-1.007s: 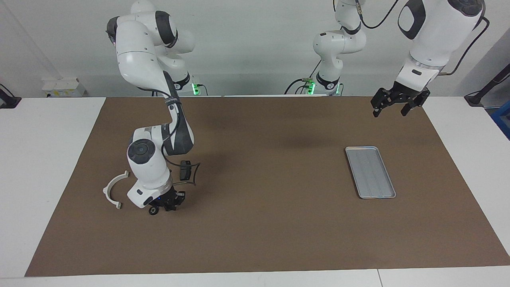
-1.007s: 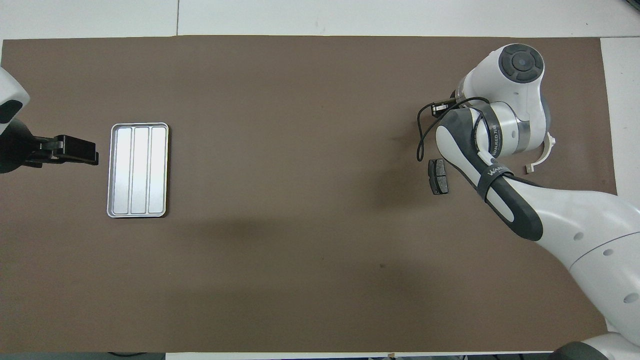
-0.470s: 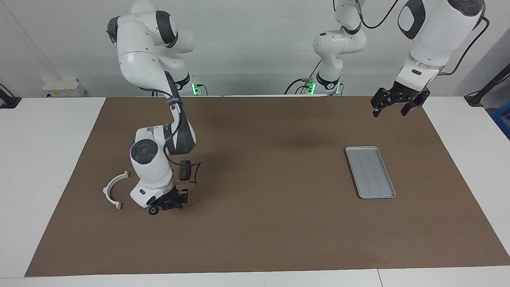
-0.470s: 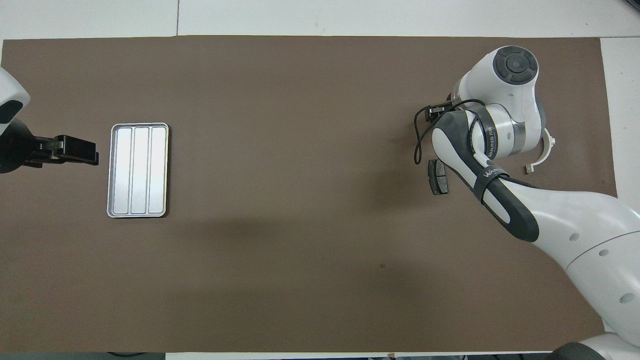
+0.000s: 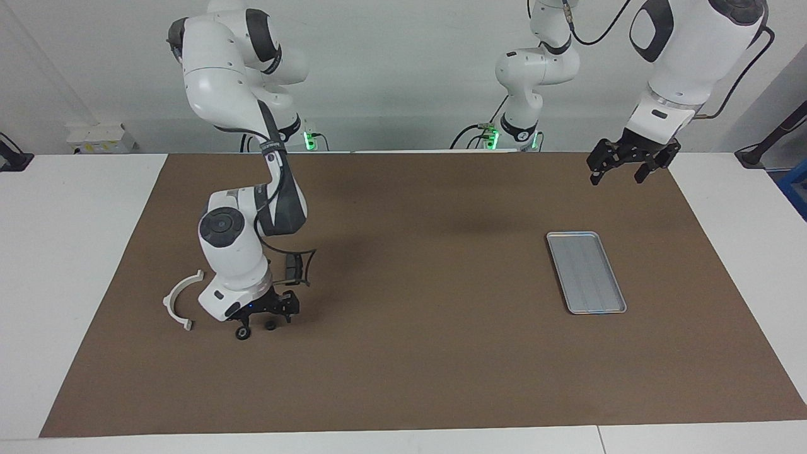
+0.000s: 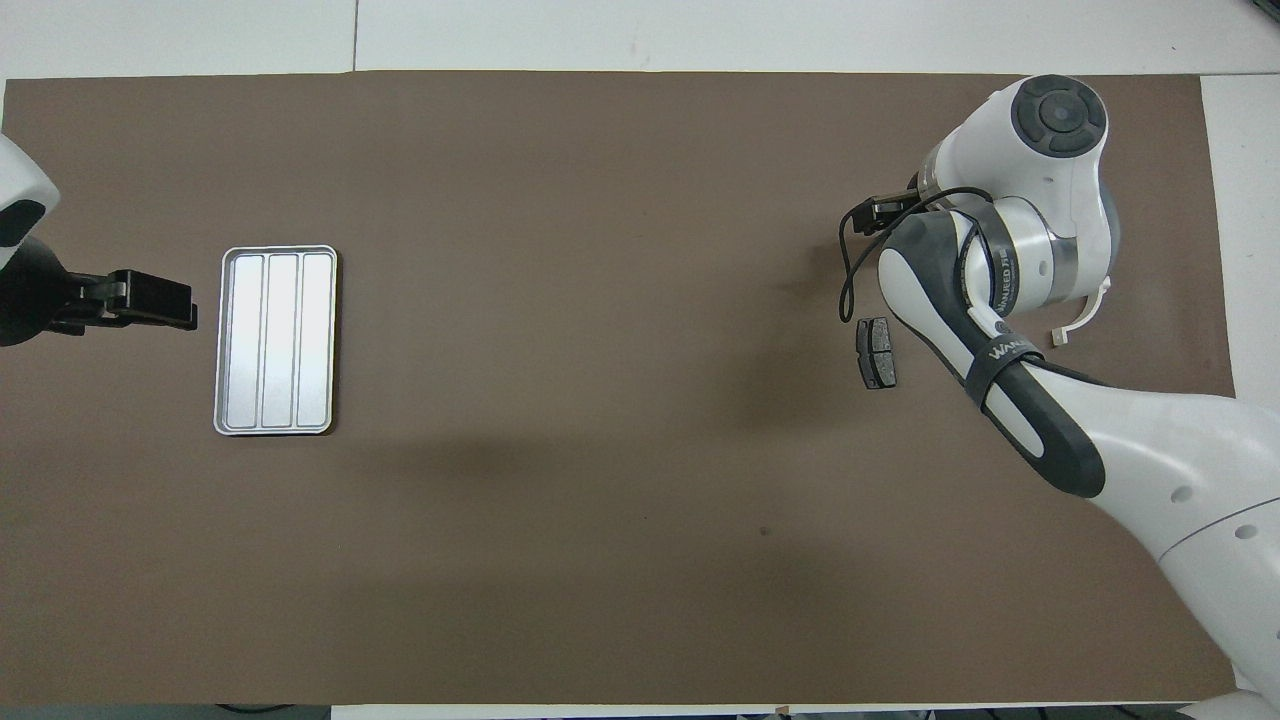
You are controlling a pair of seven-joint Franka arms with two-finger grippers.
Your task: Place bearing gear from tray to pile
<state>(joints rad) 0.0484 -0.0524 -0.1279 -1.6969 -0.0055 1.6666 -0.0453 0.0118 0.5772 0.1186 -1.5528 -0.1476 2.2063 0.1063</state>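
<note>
Right gripper (image 5: 270, 313) low over the mat (image 5: 403, 353) at the right arm's end of the table. Fingers apart, nothing between them. Two small dark round parts lie on the mat directly under it: one gear (image 5: 242, 333) below the finger nearer the bracket, a second small part (image 5: 270, 326) under the middle of the jaws. Neither appears to touch a finger; which of the two is the bearing gear cannot be told from these views. In the overhead view the arm's wrist hides both parts and part of the gripper itself.

Bracket (image 5: 181, 299), white half-ring, lies just beside the gripper, toward the table's end. Brake pad (image 6: 877, 353), dark grey, lies on the mat near the gripper, nearer to the robots than it; a black cable (image 5: 306, 270) loops down from the wrist past it.

Tray (image 5: 586, 272) well apart from the right gripper, toward the left arm's end. Its ribbed floor shows nothing on it.

Left gripper (image 5: 618, 170) waits raised over the mat's edge, with the tray lying below it. Fingers spread, holding nothing.
</note>
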